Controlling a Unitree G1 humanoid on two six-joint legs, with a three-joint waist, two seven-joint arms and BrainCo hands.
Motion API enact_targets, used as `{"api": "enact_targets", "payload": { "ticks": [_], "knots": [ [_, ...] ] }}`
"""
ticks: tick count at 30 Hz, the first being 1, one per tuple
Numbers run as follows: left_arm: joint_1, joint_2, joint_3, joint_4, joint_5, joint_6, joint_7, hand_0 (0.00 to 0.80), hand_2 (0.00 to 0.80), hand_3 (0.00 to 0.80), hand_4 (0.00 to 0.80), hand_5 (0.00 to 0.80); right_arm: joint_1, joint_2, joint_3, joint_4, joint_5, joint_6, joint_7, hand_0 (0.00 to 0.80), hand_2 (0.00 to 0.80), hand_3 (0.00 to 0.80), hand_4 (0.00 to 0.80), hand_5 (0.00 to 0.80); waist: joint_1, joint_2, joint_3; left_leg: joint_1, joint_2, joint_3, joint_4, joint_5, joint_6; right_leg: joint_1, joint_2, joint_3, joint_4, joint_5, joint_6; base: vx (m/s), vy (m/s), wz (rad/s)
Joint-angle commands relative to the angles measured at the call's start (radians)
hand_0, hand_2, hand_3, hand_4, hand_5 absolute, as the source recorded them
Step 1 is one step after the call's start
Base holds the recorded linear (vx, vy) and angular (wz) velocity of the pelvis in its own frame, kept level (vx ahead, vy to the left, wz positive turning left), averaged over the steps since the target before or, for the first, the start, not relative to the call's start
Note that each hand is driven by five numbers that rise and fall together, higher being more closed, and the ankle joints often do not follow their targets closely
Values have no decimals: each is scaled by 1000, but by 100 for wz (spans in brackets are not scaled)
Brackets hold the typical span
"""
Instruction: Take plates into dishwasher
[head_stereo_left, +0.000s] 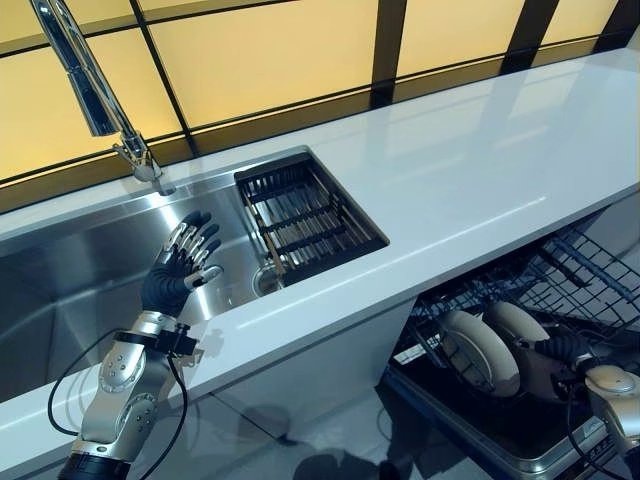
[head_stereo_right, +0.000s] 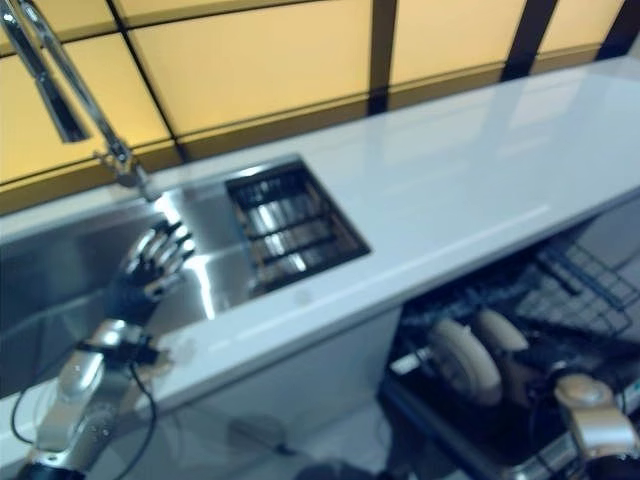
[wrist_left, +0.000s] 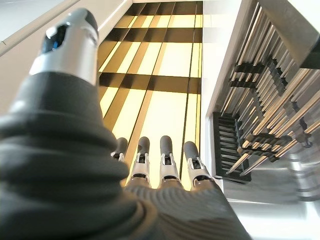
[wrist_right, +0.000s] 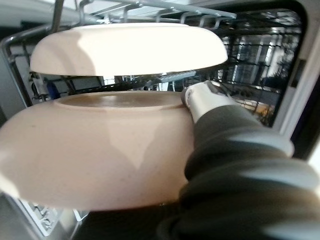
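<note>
A wall of amber panels (head_stereo_left: 260, 50) in dark frames stands beyond the left hand (head_stereo_left: 178, 268), and in front of it runs a long white countertop (head_stereo_left: 480, 170), glossy and bare, stretching away to that hand's right. Set into the countertop is a steel sink (head_stereo_left: 70, 280) (a tall chrome faucet (head_stereo_left: 85, 75) rises just beyond the hand), and a dark slatted drain basket (head_stereo_left: 305, 215) sits in the sink's corner, near the hand on its right. Below the counter's edge, the dishwasher rack (head_stereo_left: 560, 290) is pulled out, its wire tines around the right hand (head_stereo_left: 565, 350). Two beige plates (head_stereo_left: 478, 350) stand on edge in that rack, side by side; the right hand is against the nearer one, its thumb lying on the plate's underside in the wrist view, though how its fingers close cannot be told, since the plate hides them. The left hand hovers over the sink with fingers straight and spread, holding nothing
</note>
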Motion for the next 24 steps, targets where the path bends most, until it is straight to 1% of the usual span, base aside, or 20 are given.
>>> {"api": "enact_targets", "payload": {
  "ticks": [1, 9, 19, 20, 21, 24],
  "knots": [
    [-96, 33, -2, -66, 19, -69, 11, 0, 0, 0, 0, 0, -62, 18, 73, 18, -105, -32, -47, 800, 800, 800, 800, 800, 10, -44, 13, 49, 21, -49, -1, -37, 19, -29, -70, -3, 10, 60, 46, 0, 0, 0],
    [-111, 7, -24, -63, 25, -67, 0, 0, 0, 0, 0, 0, -102, 58, 153, 38, -164, -10, -62, 800, 800, 800, 800, 800, 21, -29, 12, 49, 14, -59, -1, -39, 20, -25, -75, -4, 8, 58, 43, 0, 0, 0],
    [-120, -4, -31, -65, 28, -50, -1, 0, 0, 0, 0, 0, -99, 71, 188, 98, -200, 1, -63, 800, 800, 800, 800, 800, 30, -28, 5, 48, 13, -65, -1, -38, 19, -20, -78, -9, 8, 57, 43, 4, -1, 5],
    [-120, -4, -34, -65, 28, -50, 0, 0, 0, 0, 0, 0, -101, 66, 190, 107, -211, 0, -75, 445, 445, 445, 445, 445, 31, -28, 5, 50, 13, -65, -1, -38, 19, -18, -78, -9, 8, 57, 43, 13, 1, 4],
    [-121, -6, -35, -64, 29, -49, -1, 0, 0, 0, 0, 0, -105, 64, 191, 116, -212, 4, -81, 0, 0, 0, 0, 0, 33, -29, 5, 50, 13, -67, -1, -38, 19, -17, -78, -9, 8, 57, 43, 0, 0, 0],
    [-124, -8, -35, -66, 30, -43, 4, 0, 0, 0, 0, 0, -108, 62, 188, 112, -209, 10, -90, 0, 0, 0, 0, 0, 33, -30, 5, 50, 13, -68, -1, -38, 19, -16, -77, -9, 8, 56, 43, 0, 0, 0]
  ]
}}
